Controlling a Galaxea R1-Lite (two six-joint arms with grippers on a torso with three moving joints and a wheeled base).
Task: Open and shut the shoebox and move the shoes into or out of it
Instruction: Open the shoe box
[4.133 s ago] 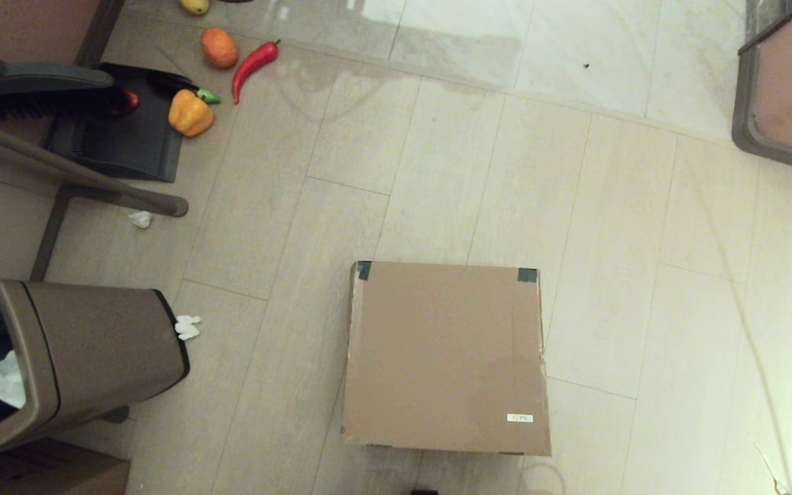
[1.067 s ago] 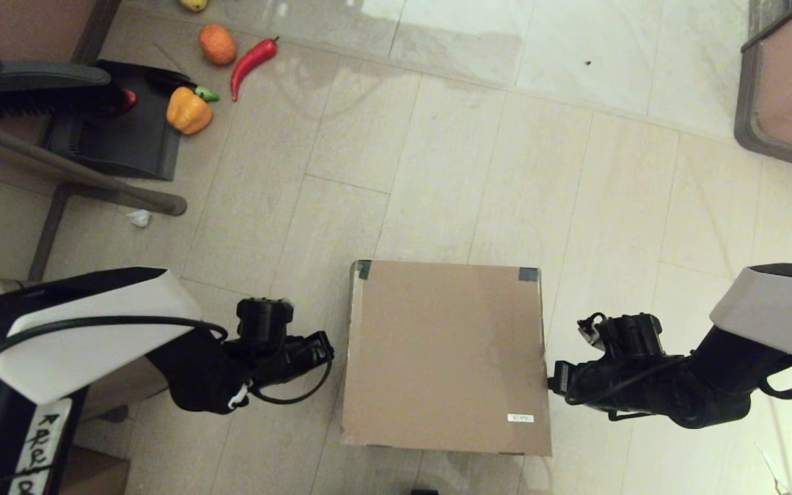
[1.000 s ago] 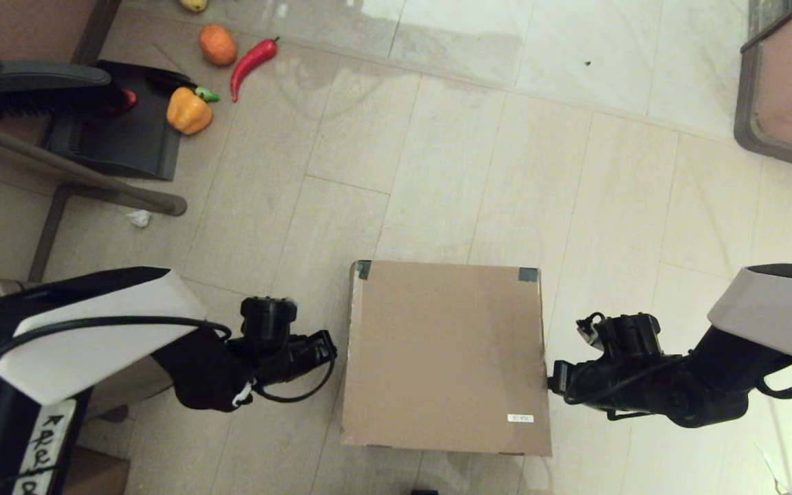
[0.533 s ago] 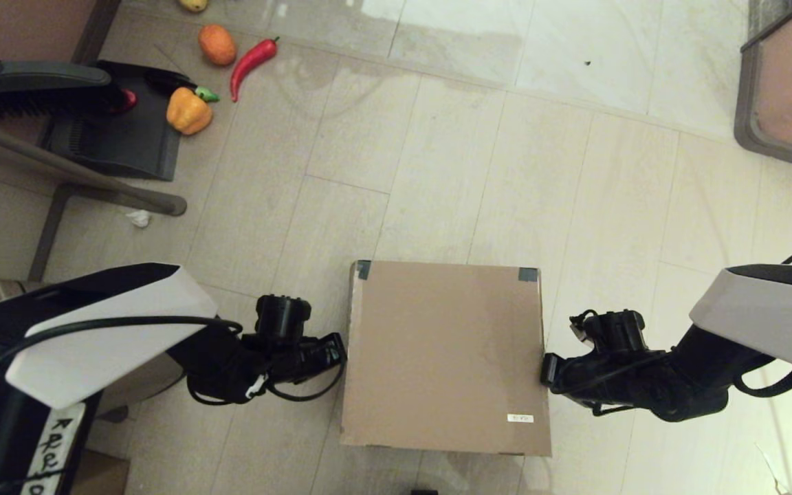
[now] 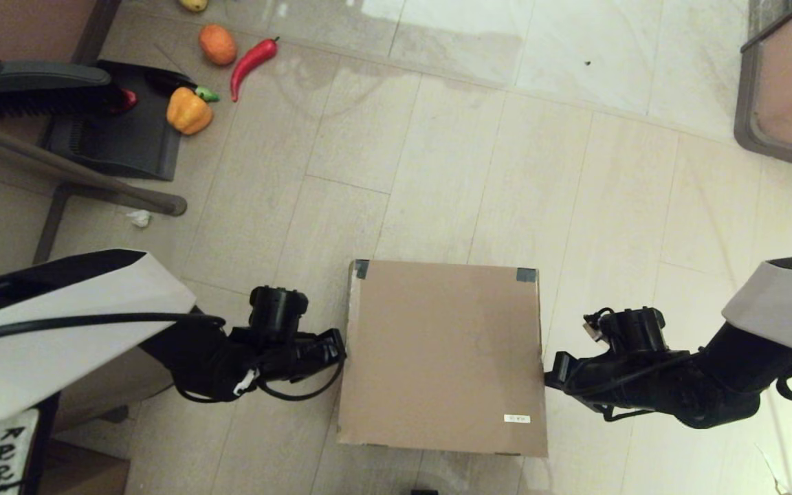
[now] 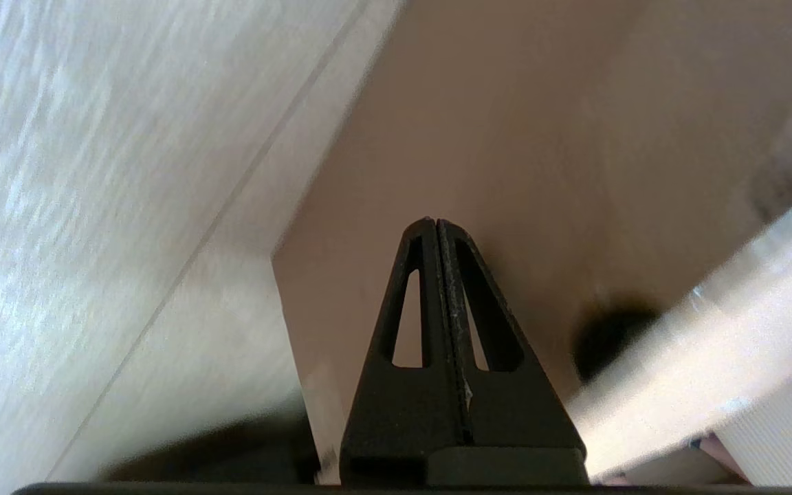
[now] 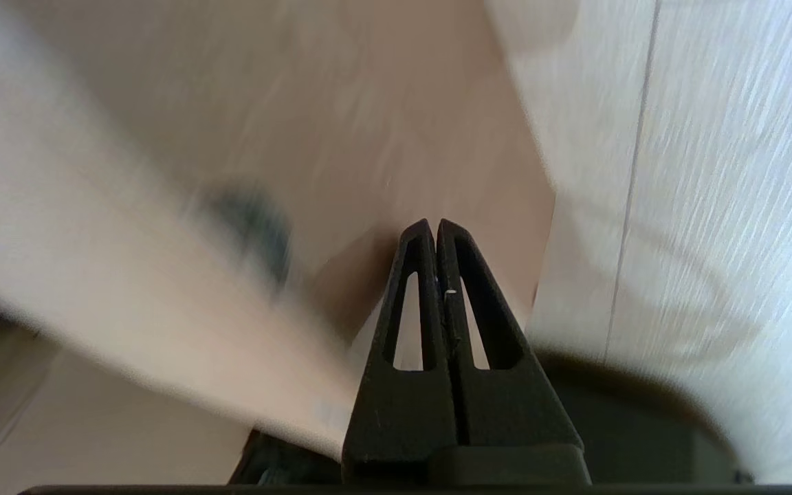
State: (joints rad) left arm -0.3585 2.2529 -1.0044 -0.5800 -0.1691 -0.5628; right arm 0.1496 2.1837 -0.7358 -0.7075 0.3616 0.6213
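Observation:
The brown cardboard shoebox (image 5: 444, 357) sits on the floor in front of me with its flap lid down; dark tape patches mark its far corners and a small white label its near right. My left gripper (image 5: 341, 347) presses against the box's left side, fingers shut with nothing between them; in the left wrist view its tips (image 6: 435, 221) lie against the cardboard wall (image 6: 506, 137). My right gripper (image 5: 548, 368) is at the box's right side, also shut and empty, its tips (image 7: 435, 223) against the cardboard (image 7: 368, 137). The shoes are out of view.
A brown trash bin (image 5: 121, 375) is mostly hidden behind my left arm. At the far left lie a black dustpan (image 5: 117, 134) with a brush, a yellow pepper (image 5: 188, 111), an orange (image 5: 217, 45) and a red chili (image 5: 251, 60). A framed panel (image 5: 788, 89) stands far right.
Both arms came into view and closed in on the box's two sides. In the last half second the left gripper stayed at the box's left side and the right drew slightly back and down.

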